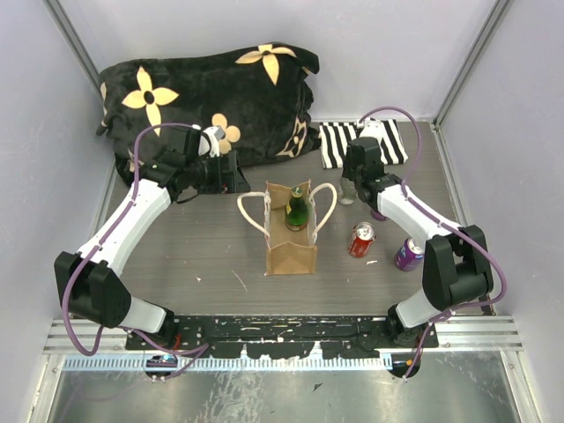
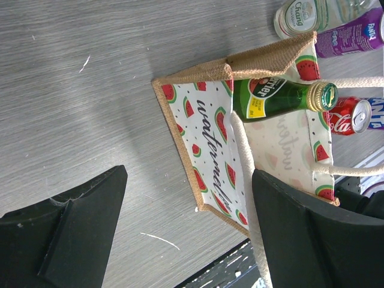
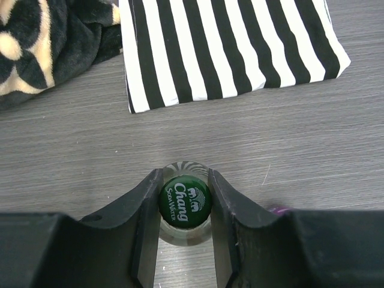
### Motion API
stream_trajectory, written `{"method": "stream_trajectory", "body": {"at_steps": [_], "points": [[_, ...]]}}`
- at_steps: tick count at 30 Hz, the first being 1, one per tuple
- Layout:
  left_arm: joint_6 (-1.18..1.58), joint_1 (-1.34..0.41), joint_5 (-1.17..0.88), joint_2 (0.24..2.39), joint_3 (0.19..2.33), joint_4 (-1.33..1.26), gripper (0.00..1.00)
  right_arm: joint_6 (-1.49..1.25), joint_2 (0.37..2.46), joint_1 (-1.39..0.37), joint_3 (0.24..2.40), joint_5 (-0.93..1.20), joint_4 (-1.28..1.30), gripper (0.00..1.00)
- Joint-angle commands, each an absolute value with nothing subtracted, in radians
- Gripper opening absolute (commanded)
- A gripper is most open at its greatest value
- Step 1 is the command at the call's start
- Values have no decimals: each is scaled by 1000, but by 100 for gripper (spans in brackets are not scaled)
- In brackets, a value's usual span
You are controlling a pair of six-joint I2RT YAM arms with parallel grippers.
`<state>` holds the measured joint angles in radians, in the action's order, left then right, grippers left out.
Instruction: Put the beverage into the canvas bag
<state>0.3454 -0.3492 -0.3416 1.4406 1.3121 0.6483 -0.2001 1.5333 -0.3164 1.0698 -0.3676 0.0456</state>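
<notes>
The tan canvas bag [image 1: 291, 240] with cream rope handles stands upright at the table's middle. A green Perrier bottle [image 1: 297, 210] stands inside it, neck above the rim. In the left wrist view the bag [image 2: 207, 141] shows a watermelon print, with the green bottle [image 2: 273, 99] in its mouth. My left gripper [image 1: 233, 176] is open and empty, left of and behind the bag. It also shows in its own view [image 2: 189, 234]. My right gripper [image 1: 351, 183] is shut on the neck of a clear Chang soda water bottle [image 3: 186, 203] standing right of the bag.
A red cola can [image 1: 361, 239] and a purple can [image 1: 408, 254] stand right of the bag. A black-and-white striped cloth [image 1: 363, 143] lies behind the right gripper. A black flowered cushion [image 1: 211, 97] fills the back left. Walls close in on both sides.
</notes>
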Motion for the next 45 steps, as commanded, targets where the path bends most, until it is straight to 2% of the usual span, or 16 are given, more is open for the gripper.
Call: {"method": "stream_trajectory", "body": {"at_steps": [1, 20, 38, 45], "points": [[351, -348, -357, 1415, 1295, 621, 92, -196, 1423, -313, 1159, -384, -91, 1], [355, -348, -362, 1408, 1288, 620, 92, -242, 1379, -345, 1294, -332, -67, 1], [351, -347, -361, 1408, 1282, 620, 92, -215, 1445, -559, 1558, -298, -68, 1], [353, -347, -361, 1411, 1281, 619, 92, -198, 1459, -652, 1598, -300, -44, 1]]}}
